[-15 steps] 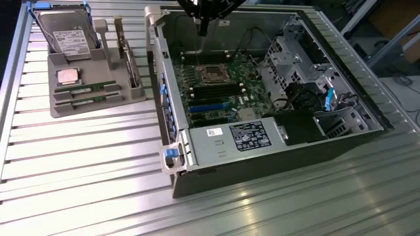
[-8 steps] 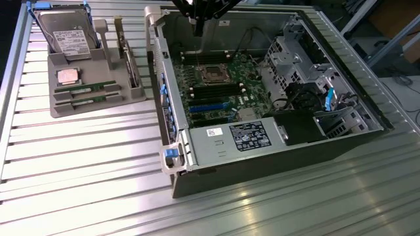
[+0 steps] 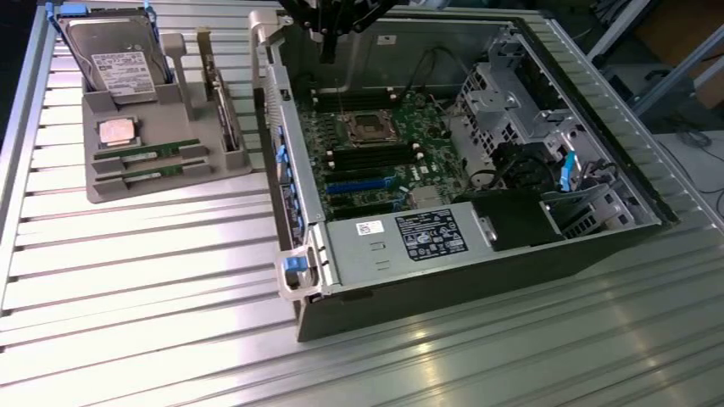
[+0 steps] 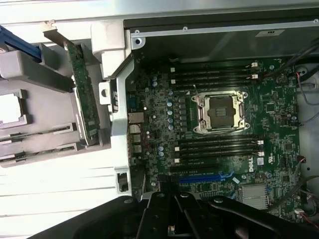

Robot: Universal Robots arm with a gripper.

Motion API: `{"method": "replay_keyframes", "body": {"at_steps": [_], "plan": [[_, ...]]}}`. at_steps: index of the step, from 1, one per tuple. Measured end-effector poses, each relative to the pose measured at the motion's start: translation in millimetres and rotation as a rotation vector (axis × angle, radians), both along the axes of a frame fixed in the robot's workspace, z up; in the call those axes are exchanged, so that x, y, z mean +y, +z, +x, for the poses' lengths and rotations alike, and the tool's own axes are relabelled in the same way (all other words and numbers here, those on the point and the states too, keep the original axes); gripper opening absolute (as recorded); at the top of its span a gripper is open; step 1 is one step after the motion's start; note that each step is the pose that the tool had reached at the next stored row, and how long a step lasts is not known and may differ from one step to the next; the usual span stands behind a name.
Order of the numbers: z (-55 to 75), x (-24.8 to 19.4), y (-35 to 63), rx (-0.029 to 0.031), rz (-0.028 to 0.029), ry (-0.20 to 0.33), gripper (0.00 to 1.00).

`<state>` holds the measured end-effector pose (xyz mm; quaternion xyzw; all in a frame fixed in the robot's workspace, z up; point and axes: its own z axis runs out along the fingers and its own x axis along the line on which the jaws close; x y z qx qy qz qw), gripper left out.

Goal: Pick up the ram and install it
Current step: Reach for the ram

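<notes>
In the exterior view your claw (image 3: 328, 52) hangs clenched over the far end of the open computer case (image 3: 476, 284), with its dark fingers drawn together and nothing visible between them. The motherboard (image 3: 391, 157) lies below the claw, and the CPU socket (image 3: 368, 127) sits close under it. You'll find the grey holder tray (image 3: 125, 193) well apart from the claw, outside the case wall and off to the exterior view's left of it. Both sticks stand on edge in that tray. The first ram stick (image 3: 149, 153) is just beside the square CPU chip (image 3: 117, 131), and the second ram stick (image 3: 142, 175) is one slot farther from the claw. The hard drive (image 3: 114, 64) stands in the same tray, also well clear of the claw. In the wrist view the claw (image 4: 172, 214) is pinched shut and carrying nothing you can make out. It hovers above the motherboard (image 4: 159, 124), and the blue slot (image 4: 199, 177) is the part nearest to it. Just past that are the black memory slots (image 4: 214, 147), then the CPU socket (image 4: 219, 112). The tray (image 4: 45, 99) sits across the case wall from the claw and holds the first ram stick (image 4: 47, 131) and the second ram stick (image 4: 42, 149). An upright green card (image 4: 82, 99) stands in the tray, at the side nearest the wall.
</notes>
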<state>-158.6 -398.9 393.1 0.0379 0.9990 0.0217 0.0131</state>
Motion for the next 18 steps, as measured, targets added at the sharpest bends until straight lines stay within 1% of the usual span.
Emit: {"method": "replay_keyframes", "body": {"at_steps": [12, 18], "plan": [[-12.9, 0.0, -0.4, 0.0, 0.0, 0.0, 0.11], [-17.4, 0.0, -0.5, 0.0, -0.0001, 0.0, 0.11]]}}
